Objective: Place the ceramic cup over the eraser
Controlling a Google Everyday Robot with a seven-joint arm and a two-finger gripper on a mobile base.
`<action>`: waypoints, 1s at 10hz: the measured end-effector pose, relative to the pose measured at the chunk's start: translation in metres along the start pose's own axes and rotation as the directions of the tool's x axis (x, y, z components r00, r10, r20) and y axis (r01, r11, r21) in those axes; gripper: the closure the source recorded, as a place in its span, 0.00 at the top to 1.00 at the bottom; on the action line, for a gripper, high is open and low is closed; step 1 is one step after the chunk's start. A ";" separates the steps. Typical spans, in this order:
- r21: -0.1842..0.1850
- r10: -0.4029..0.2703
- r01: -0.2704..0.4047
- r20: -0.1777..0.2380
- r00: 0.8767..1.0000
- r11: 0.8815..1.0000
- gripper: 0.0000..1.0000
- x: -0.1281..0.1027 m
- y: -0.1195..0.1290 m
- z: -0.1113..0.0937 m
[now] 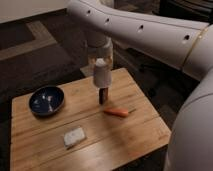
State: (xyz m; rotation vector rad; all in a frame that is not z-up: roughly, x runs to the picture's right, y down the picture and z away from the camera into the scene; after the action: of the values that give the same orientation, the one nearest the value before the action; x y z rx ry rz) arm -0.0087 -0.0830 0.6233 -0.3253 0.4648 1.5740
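You see the arm reaching in from the upper right, its hand [101,61] above the middle of the wooden table [145,132], gripping the top of the ceramic cup [101,77]. The cup hangs upright, its lower rim appearing right at the top of the eraser [103,96], which stands on end; you cannot tell whether they touch. Just right of the eraser, an orange carrot [118,112] lies on the table. The dark-blue bowl [46,100] sits at the left, and a whitish lump [74,136] lies nearer the front edge.

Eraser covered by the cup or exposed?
Exposed: the eraser shows below the ceramic cup, which the tool holds above the table.
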 end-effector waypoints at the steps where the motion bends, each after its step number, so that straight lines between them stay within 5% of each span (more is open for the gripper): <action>1: -0.009 0.003 -0.003 -0.008 1.000 1.000 0.00 0.000 0.000 0.005; 10: -0.026 -0.035 0.034 -0.049 0.998 0.999 0.00 -0.018 -0.004 0.054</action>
State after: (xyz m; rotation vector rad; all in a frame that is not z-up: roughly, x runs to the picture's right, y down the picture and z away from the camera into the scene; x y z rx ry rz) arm 0.0004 -0.0725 0.6781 -0.3899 0.4754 1.5422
